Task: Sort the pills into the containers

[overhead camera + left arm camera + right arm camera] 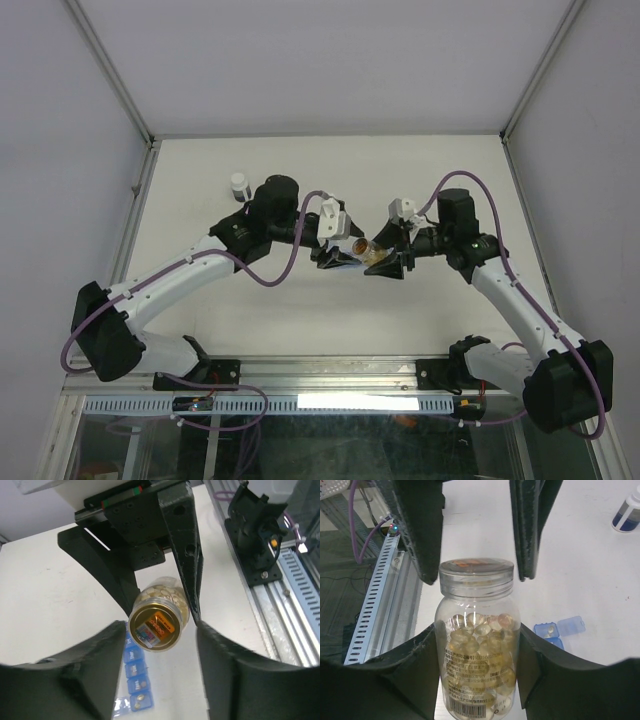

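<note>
Right wrist: the right gripper, low in frame, is clamped round a clear plastic bottle of glossy amber oval pills. Its round lid is flanked by the left gripper; a pinch cannot be confirmed.

Left wrist: the translucent blue organiser lies on the matte white bench, lower centre.

Top: the bottle is held mid-frame.

Uncapping is judged in hand; a firm pinch and twist of the lid is called for.

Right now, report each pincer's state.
Left pincer: open, straddling the cap, with a gap showing on one side.
Right pincer: closed on the bottle.
</note>
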